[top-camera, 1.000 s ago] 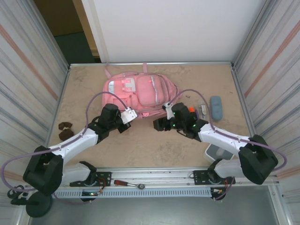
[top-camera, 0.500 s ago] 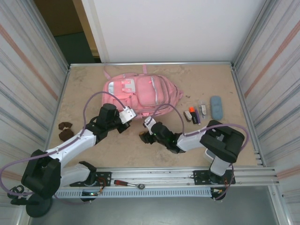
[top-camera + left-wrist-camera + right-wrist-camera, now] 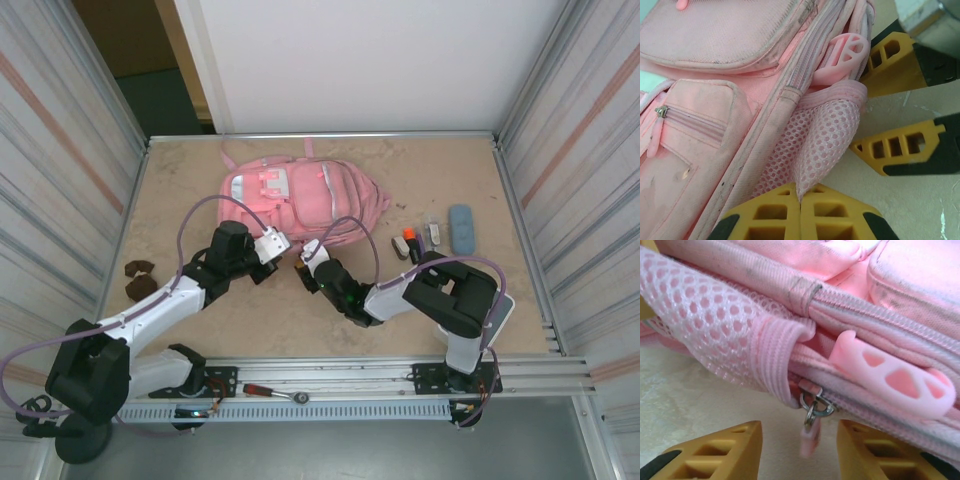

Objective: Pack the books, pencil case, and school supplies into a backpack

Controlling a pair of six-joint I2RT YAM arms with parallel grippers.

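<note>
The backpack [image 3: 300, 190] lies flat on the far middle of the surface [image 3: 280, 320], its long axis running left to right, and both arms reach its near edge. The school supplies [image 3: 412, 245] lie well apart to its right.

The left tool [image 3: 800, 200] has its fingers pressed together with a corner of the mesh pocket [image 3: 825, 135] pinched between them, so that side of the bag looks anchored. The right tool [image 3: 799, 429] is partly open and has hold of nothing.

What the next move depends on is the small zip pull [image 3: 809, 440]. It hangs from its metal ring just under the pocket's elastic hem and drops straight into the gap between the right tool's fingers, touching neither of them. The right arm is plainly the nearer one to take it.

The zip track runs across the right wrist view and slopes down to the right, under a larger pink rubber tag [image 3: 895, 380]. A pull would likely have to follow that line — away from the pinched pocket — to open the bag, which looks zipped shut.
</note>
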